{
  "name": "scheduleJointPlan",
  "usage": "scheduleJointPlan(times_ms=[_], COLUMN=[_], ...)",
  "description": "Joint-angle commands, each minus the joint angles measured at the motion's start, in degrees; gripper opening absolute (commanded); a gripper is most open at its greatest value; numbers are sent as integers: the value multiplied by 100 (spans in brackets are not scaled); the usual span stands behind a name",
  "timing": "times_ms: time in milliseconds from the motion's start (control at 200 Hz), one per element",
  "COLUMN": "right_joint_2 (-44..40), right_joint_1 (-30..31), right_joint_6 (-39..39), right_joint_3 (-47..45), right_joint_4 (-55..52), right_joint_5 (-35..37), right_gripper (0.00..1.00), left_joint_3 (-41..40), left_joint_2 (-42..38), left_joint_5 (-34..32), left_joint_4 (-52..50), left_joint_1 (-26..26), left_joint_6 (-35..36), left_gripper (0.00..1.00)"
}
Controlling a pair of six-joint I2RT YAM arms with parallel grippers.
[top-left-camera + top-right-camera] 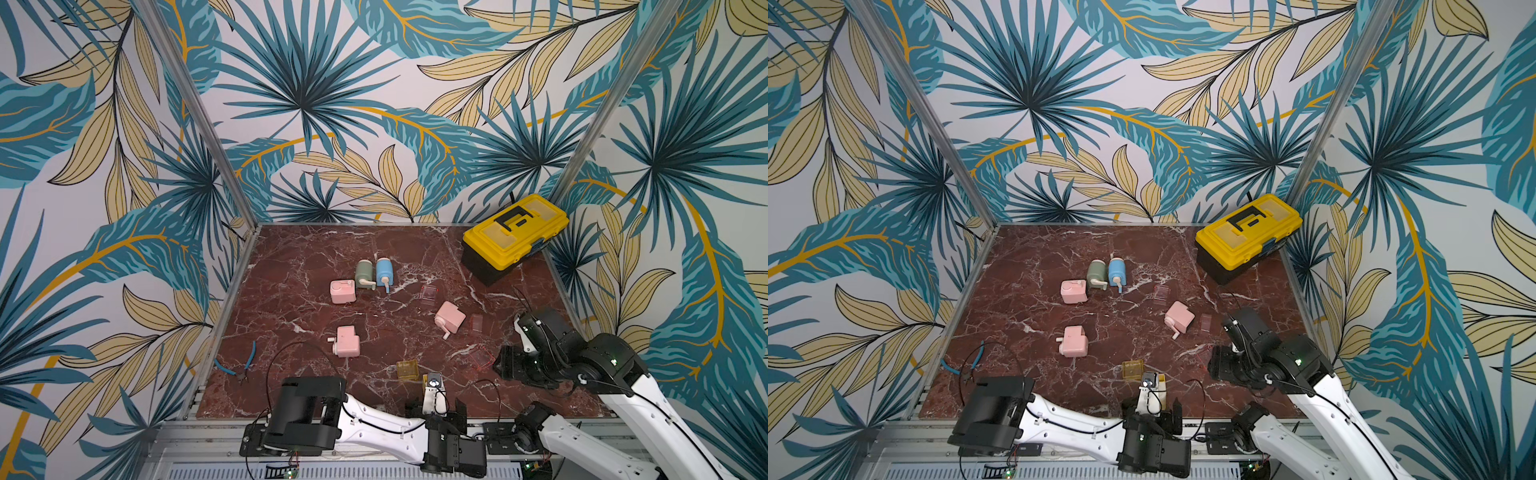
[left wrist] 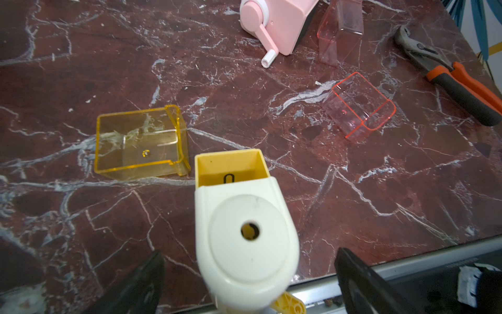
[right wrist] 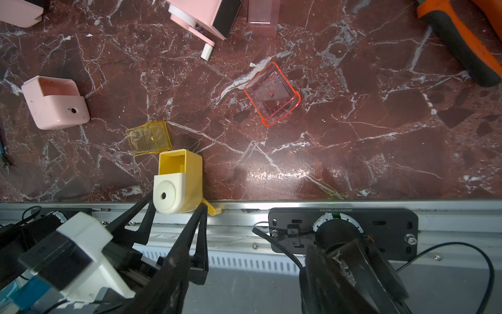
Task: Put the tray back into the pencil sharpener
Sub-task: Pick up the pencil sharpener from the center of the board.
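Both arms are the same build, with white tapered links and black joint housings. Left arm [image 1: 374, 424] at lower centre has a boxy black shoulder [image 1: 307, 405]. Right arm [image 1: 631, 395] at lower right has a green LED [image 1: 614, 362]. Right wrist view shows:
- a black base plate [image 3: 385, 223] with silver screws [image 3: 410, 239] and a small printed number
- a black cable [image 3: 279, 247]
- a white camera box [image 3: 81, 244] at lower left
- the left gripper [image 3: 176, 200], whose fingers [image 3: 178, 252] are black and strutted

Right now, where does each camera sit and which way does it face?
Top views: high on the robot's side, facing the far wall over the table; left arm, right arm, left end effector and right end effector all show.
Left wrist: on the left arm, low, looking across the table at the yellow sharpener between its own fingers.
Right wrist: on the right arm, higher, looking down toward the table's near edge; both own fingers show.
Shared: both wrist views catch the yellow sharpener, yellow tray and red tray.
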Motion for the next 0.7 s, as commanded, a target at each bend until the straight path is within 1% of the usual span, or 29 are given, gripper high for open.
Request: scheduleJointPlan(times_ms=[0,401,486,621,696], right_joint_2=[38,211,214,205,199], right_joint_1=[-23,-18,-18,-25,-22], right_joint_6=[-131,-255,-264,-252,-250], right_joint_3=[128,252,253,270,268], right_joint_4=[-214,-199,-185,-196,-204], right_joint_5=[56,29,21,21,21], right_gripper=[70,70,70,69,69], left_joint_3=[183,320,328,296,272], left_joint_2=[132,364,397,390,380], left_joint_5=[3,-43,-48,-55,-71], left_joint_4=[-77,-38,-33,-33,-38], left_joint_1=[94,115,122,126,128], left_joint_6=[222,282,284,238,204], left_gripper=[98,89,83,69,64])
